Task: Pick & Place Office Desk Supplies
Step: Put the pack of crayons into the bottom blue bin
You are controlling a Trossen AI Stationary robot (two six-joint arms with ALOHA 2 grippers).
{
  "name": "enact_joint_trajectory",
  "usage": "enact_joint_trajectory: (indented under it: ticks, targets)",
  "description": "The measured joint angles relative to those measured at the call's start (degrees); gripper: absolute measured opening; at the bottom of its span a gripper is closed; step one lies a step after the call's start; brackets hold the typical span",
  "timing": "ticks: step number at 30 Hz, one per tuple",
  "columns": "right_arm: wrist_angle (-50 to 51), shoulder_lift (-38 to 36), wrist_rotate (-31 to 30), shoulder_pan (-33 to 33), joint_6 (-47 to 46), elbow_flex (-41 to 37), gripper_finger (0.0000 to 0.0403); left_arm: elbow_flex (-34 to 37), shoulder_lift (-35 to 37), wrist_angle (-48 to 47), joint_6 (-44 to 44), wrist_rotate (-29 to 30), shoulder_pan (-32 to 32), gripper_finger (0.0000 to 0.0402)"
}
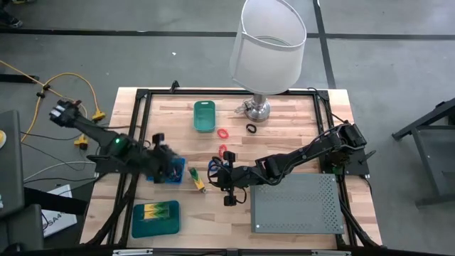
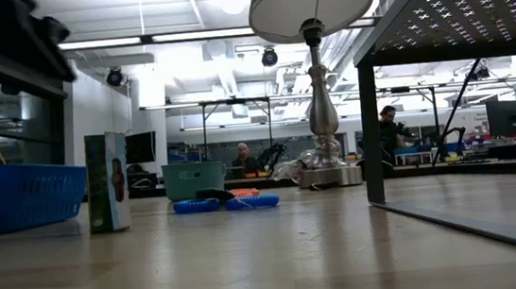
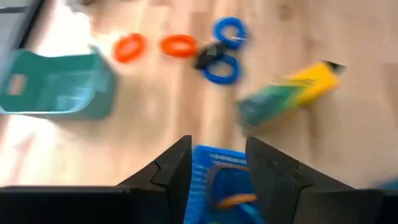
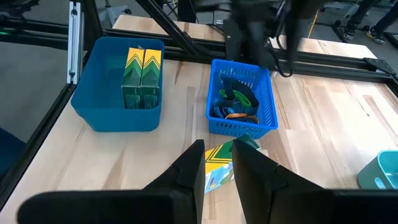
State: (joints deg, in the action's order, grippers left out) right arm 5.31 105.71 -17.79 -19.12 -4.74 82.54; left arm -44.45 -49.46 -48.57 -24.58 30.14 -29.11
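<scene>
A pale wooden slatted table point(image 1: 284, 128) framed in black metal is seen from above. A large white-shaded lamp with a chrome base point(image 1: 266, 50) stands at its far edge, and a grey perforated flat metal box point(image 1: 295, 203) lies at its near right corner.

The dark left arm is stretched in from the left, and the left gripper point(image 3: 217, 171) is held just above a small blue slotted plastic basket point(image 4: 241, 99) left of the table's centre; its fingers point(image 3: 177, 168) stand slightly apart with nothing seen between them. The dark right arm is reached across from the right, and the right gripper point(image 4: 219, 163) is poised over a small yellow-and-green block point(image 4: 217, 163) lying on the wood just right of the blue basket; its fingers are a little apart, and the block is not touched.

A blue plastic tub point(image 4: 118, 87) holding two upright yellow-and-green blocks point(image 4: 142, 74) is placed at the near left. A small teal plastic bin point(image 1: 204, 115) is set at the far middle.

Blue, green and tan loops point(image 4: 236, 102) are piled in the blue basket. Two blue rings point(image 3: 225, 50) and two red rings point(image 3: 155, 46) are scattered near the centre, and a black ring point(image 1: 251, 128) lies beside the lamp base.
</scene>
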Motion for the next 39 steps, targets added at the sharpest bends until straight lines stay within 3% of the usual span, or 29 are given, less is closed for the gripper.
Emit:
enact_joint_trajectory:
  ticks: [8,16,23,39]
  targets:
    - [0.0,0.0,0.01,0.01,0.01,0.0,0.0069,0.0,-0.18,5.32,7.85,3.05,16.57,0.0144]
    - [0.01,0.0,0.01,0.01,0.01,0.0,0.0069,0.02,-0.19,7.69,11.3,2.83,25.88,0.0144]
    - [0.01,0.0,0.01,0.0,0.01,0.0,0.0069,0.02,-0.19,9.24,10.36,2.83,28.7,0.0143]
    - [-0.01,0.0,-0.01,0.01,0.01,0.0,0.0069,0.02,-0.19,9.7,11.06,2.87,28.72,0.0143]
